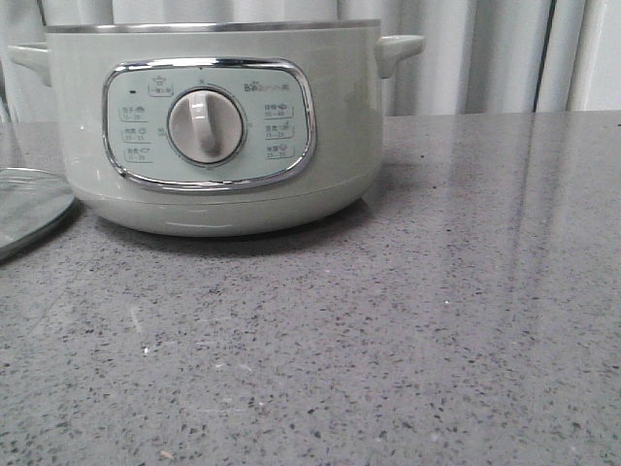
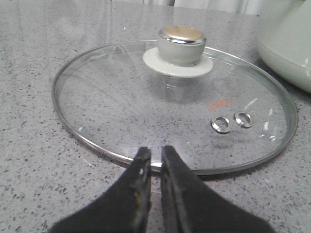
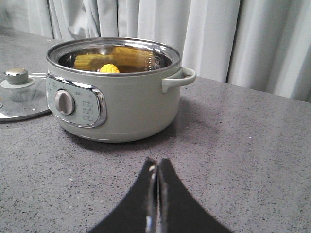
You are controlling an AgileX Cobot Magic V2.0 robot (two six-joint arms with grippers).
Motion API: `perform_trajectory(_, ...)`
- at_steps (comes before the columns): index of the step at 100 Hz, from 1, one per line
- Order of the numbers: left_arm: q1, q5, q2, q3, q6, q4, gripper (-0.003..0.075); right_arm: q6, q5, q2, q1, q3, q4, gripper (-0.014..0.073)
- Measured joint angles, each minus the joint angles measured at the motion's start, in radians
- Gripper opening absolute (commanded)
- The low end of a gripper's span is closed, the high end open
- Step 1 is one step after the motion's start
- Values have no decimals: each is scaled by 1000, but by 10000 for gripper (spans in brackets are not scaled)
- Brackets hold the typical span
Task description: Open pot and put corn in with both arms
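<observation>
The pale grey-green pot [image 1: 330, 107] stands open on the grey table, its dial facing me. In the right wrist view the pot [image 3: 131, 102] shows the yellow corn [image 3: 109, 68] lying inside, mirrored on the steel wall. The corn is hidden in the front view. My right gripper [image 3: 157, 162] is shut and empty, low over the table, well short of the pot. My left gripper [image 2: 156, 151] is almost shut with a thin gap and holds nothing. Its tips are at the near rim of the glass lid [image 2: 146, 97]. Neither gripper shows in the front view.
The glass lid with its knob [image 2: 181, 41] lies flat on the table left of the pot, seen in the front view [image 1: 29, 209] and the right wrist view [image 3: 19, 97]. Pale curtains [image 3: 218, 34] hang behind the table.
</observation>
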State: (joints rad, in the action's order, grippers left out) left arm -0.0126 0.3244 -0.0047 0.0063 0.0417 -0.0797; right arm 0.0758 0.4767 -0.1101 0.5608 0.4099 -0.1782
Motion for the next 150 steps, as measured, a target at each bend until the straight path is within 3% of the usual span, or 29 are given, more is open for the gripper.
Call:
perform_trajectory(33,0,0,0,0,0,0,-20,0,-4,0,-10,-33,-1,-71)
perform_trajectory(47,0,0,0,0,0,0,-20,0,-55,0,-100,-100,-32,-71)
perform_trajectory(61,0,0,0,0,0,0,-20,0,-248,0,-276,-200,-54,-71)
perform_trajectory(74,0,0,0,0,0,0,-20,6,-518,0,-445,-317,-20,-71)
perform_trajectory(87,0,0,0,0,0,0,-20,39,-734,6,-543,-420,7,-71)
perform_trajectory(101,0,0,0,0,0,0,-20,59,-693,86,-582,-420,7,-71)
perform_trajectory(134,0,0,0,0,0,-2,-20,59,-257,120,-630,-420,21,-71)
perform_trajectory(150,0,0,0,0,0,-2,-20,59,-155,120,-630,-420,26,-71)
